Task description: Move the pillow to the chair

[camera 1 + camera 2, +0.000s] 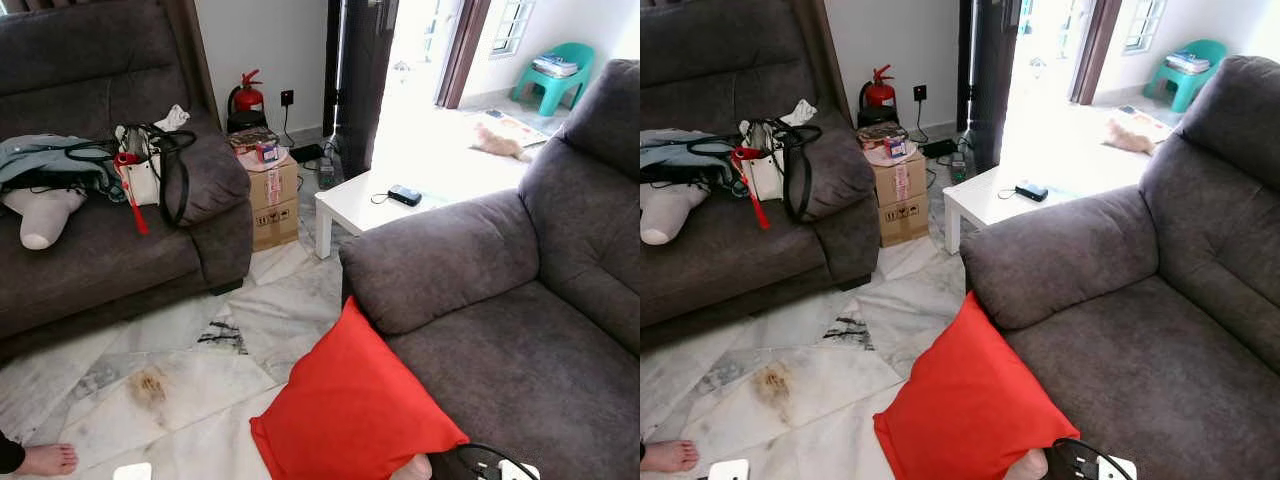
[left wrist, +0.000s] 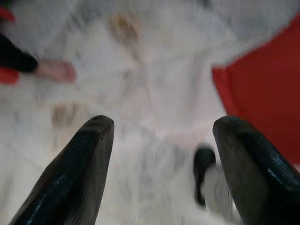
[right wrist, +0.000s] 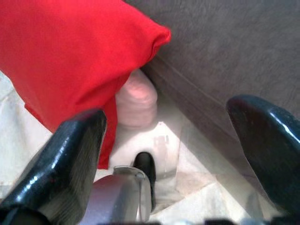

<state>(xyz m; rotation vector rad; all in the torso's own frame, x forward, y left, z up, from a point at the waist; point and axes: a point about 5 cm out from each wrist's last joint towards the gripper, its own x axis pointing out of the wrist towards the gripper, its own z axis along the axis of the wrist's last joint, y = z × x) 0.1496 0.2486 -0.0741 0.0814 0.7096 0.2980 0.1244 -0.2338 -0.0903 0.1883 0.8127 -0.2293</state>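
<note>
the red pillow (image 1: 350,410) leans on the grey armchair (image 1: 520,300) front at six o'clock. both the left gripper (image 2: 161,140) and right gripper (image 3: 168,140) hang spread, empty. probably pinch a corner, then lift onto the seat.

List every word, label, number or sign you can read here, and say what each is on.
No text reads clearly.
Cardboard box: dark printed handling marks on the lower front and a label above, too small to read.
Fire extinguisher: label too small to read.
Small carton on the box: print blurred.
Books on the teal stool: no legible titles.
Red pillow: plain, no print.
</note>
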